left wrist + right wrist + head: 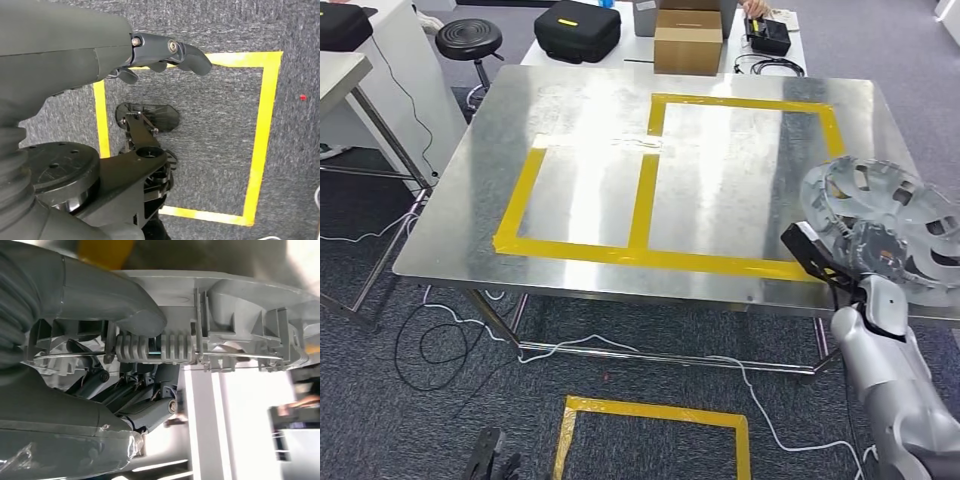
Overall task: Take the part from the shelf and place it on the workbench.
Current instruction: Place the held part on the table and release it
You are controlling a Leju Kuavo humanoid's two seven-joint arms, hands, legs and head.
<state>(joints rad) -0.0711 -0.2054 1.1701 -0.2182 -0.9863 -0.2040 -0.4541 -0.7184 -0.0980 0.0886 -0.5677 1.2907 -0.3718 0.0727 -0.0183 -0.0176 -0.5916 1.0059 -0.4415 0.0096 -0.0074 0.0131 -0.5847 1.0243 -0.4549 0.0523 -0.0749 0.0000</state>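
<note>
Here, right hand: fingers grip the part, a grey spoked disc held over the tabletop's right front corner, overlapping the edge of the right taped rectangle. Left hand: hangs over a yellow tape square on the carpet, fingers apart, holding nothing. Behind the tabletop: a closed cardboard box, contents unseen; a black case; a black stool
</note>
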